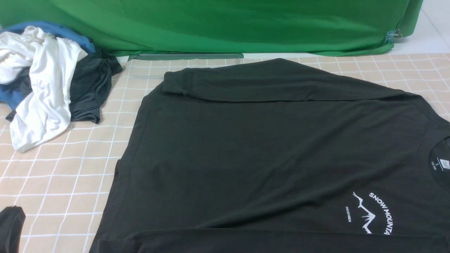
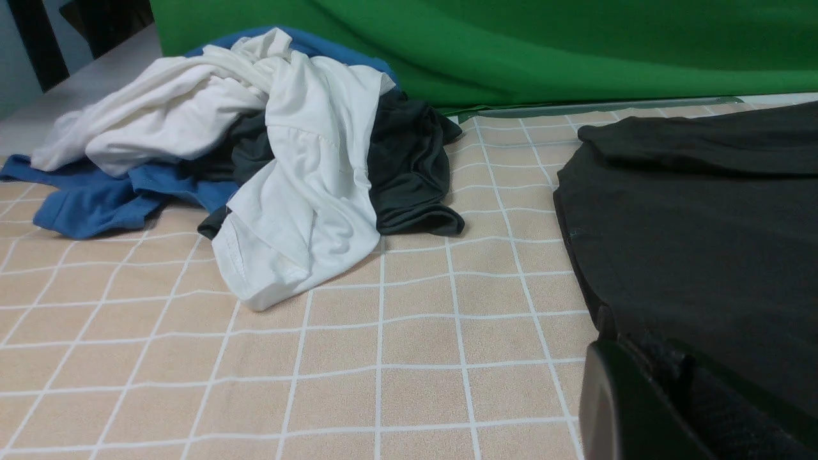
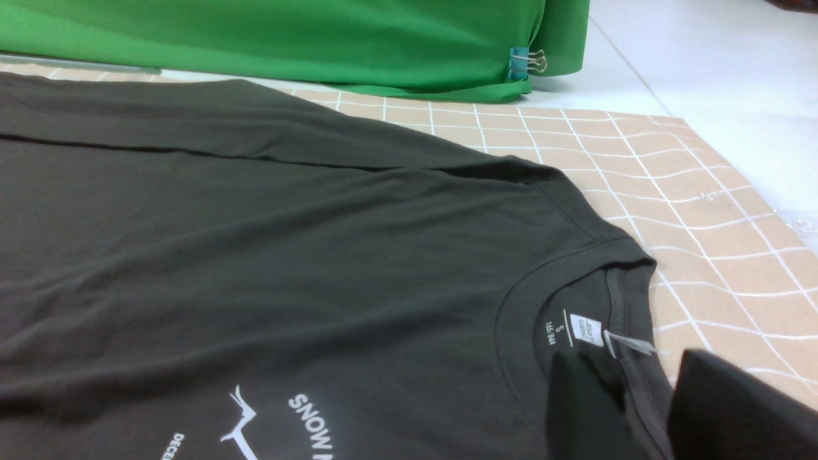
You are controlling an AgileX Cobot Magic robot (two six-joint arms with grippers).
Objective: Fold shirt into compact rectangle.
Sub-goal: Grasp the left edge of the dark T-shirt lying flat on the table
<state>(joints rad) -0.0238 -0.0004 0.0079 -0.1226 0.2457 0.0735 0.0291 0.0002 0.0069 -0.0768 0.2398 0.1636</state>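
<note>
shirt (image 1: 267, 147): laid flat, print up, on checked cloth (image 1: 70, 182); far sleeve is folded across the body, collar (image 3: 575, 268) at the right.
left gripper (image 2: 632, 390): clenched; nothing is seen in it; positioned near the shirt's left edge.
right gripper (image 3: 639, 370): jaws parted; collar rim is seen between the fingers.
clothes pile (image 1: 45, 80): heaped far left, clear of the shirt.

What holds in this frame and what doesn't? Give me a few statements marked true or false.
The black shirt lies print side up. True.
The white shirt lies on the black shirt. False: it lies crumpled at the far left, apart.
The right gripper has a finger on either side of the collar. True.
The backdrop is blue. False: it is green.
</note>
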